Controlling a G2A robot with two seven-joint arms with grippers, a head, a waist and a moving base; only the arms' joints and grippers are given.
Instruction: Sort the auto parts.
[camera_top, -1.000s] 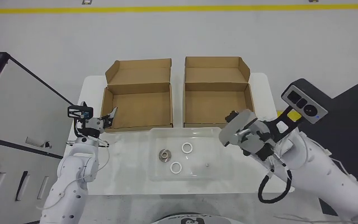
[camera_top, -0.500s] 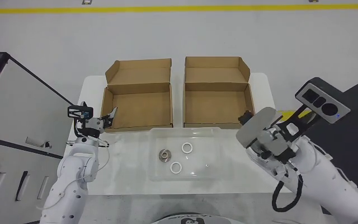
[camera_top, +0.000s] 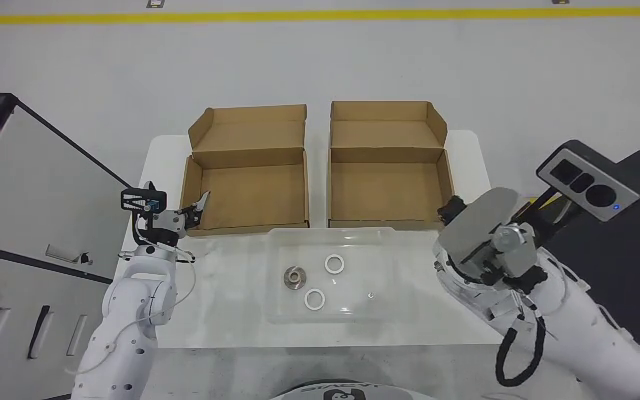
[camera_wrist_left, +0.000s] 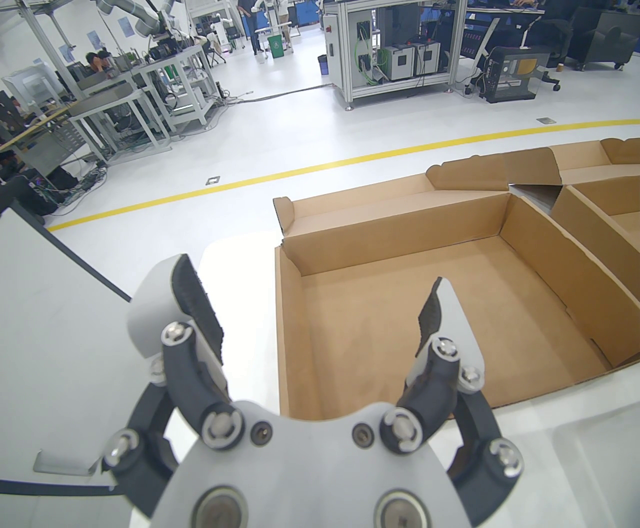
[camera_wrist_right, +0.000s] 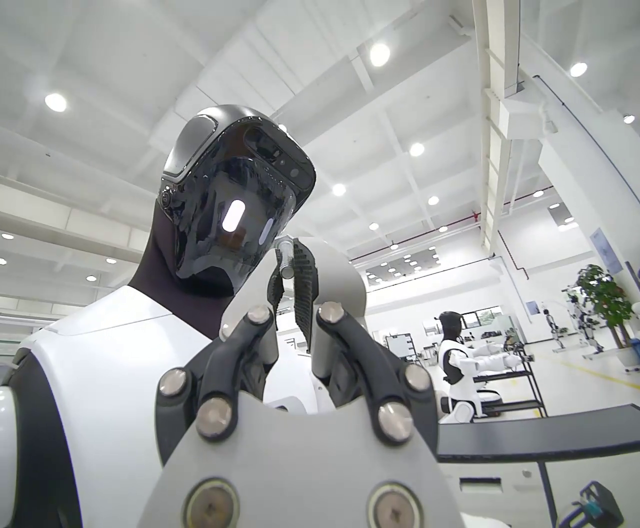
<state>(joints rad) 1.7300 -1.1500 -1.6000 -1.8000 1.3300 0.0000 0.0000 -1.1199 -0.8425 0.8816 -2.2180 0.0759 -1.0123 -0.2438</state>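
- The right claw (camera_wrist_right: 290, 270) is closed on a small silvery metal pin (camera_wrist_right: 285, 259), pinched near one end by the tips of its ribbed black pads; the arm is raised beyond the right end of the clear plastic tray (camera_top: 405, 275), with the claw turned upward
- So slight a hold looks weak: when the wrist rolls over toward a box, the pin could pivot or slide out and drop onto the white bench (camera_top: 225, 300) or past its edge, where so small a part would be hard to recover
- The left brown cardboard box (camera_top: 245, 195), behind the tray's left half, and the right brown cardboard box (camera_top: 388, 190), behind its right half, look alike, so releasing into the wrong one is an easy mistake; a release from high up could also let the pin bounce out
- In the tray lie a round grey metal flanged part (camera_top: 293, 276), a white ring (camera_top: 334, 264), a second white ring (camera_top: 316, 299) and a tiny screw-like piece (camera_top: 371, 295), too small to identify; the rings sit near the flanged part, so a careless descent might nudge a neighbour or shove the light tray
- The left claw (camera_wrist_left: 314, 292) is spread wide and holds nothing, beyond the tray's left end by the near corner of the left box; a swing from there could clip the box wall and shift it
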